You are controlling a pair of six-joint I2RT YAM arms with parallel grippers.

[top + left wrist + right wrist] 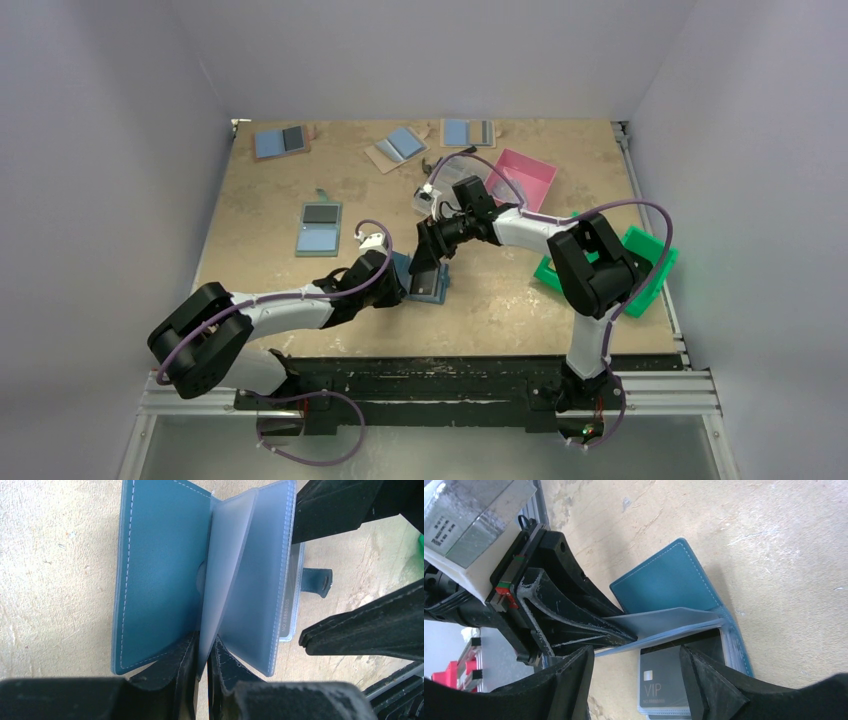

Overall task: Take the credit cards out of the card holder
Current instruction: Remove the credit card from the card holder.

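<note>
The card holder [432, 287] lies open at the table's middle, its teal-blue cover [160, 580] flat and its frosted plastic sleeves fanned upward. My left gripper [202, 650] is shut on one raised sleeve [225, 575] at its near edge. Under the lifted sleeves a dark credit card marked VIP [661, 680] lies in the lowest sleeve; its grey edge [289, 600] shows in the left wrist view. My right gripper [636, 654] hangs open just above that card, one finger on each side of it, touching nothing. Both grippers meet at the holder [415, 270].
A blue holder with a black panel [320, 228] lies to the left. Three more holders [280, 140] [398, 147] [467, 132] lie along the back. A pink bin [528, 175] is behind the right arm and a green bin [650, 268] is at the right edge.
</note>
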